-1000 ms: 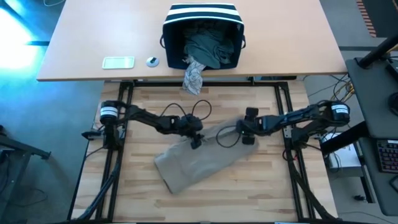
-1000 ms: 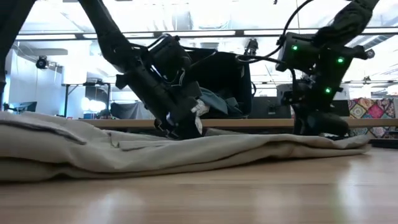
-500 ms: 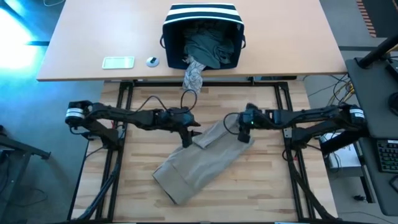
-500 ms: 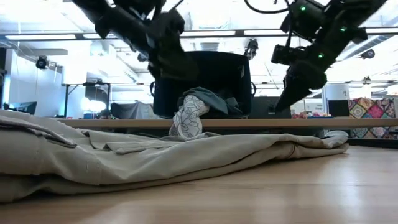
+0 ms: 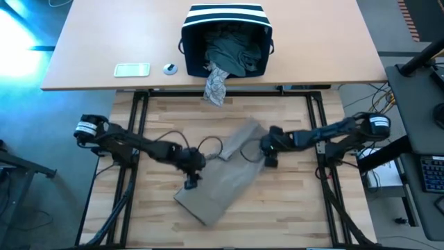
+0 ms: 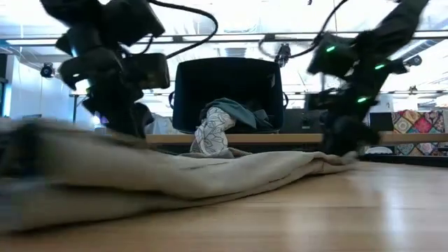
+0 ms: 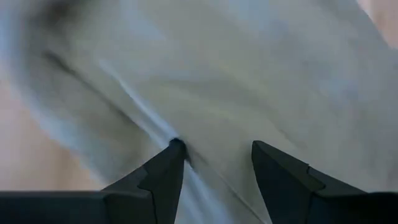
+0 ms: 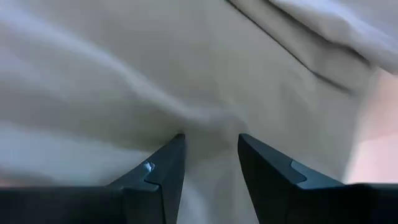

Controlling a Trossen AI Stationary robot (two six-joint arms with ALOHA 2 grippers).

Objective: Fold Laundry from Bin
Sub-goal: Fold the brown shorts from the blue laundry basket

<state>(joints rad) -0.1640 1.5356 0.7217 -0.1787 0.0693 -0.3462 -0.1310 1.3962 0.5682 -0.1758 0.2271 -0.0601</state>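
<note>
**Tan garment pinned at both ends on the wooden table**

Tan cloth (image 5: pixel 225 173) lies slantwise on the wooden table (image 5: pixel 291 215), folded into a long strip. The left gripper (image 5: pixel 189 182) presses on its near left edge, fingers (image 7: pixel 163 174) parted with fabric between them. The right gripper (image 5: pixel 269 154) sits at the far right edge, fingers (image 8: pixel 163 171) likewise spread on cloth. Behind, on the desk (image 5: pixel 90 48), the bin (image 5: pixel 225 19) lies tipped, a teal garment (image 5: pixel 236 52) and a patterned one (image 5: pixel 216 85) spilling out.

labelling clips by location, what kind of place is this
Probably a robotics lab or open workshop. Two arms are fixed to a wooden table, cables trail on the floor beside a keyboard, and the low view shows a big room with strip ceiling lights.
</note>
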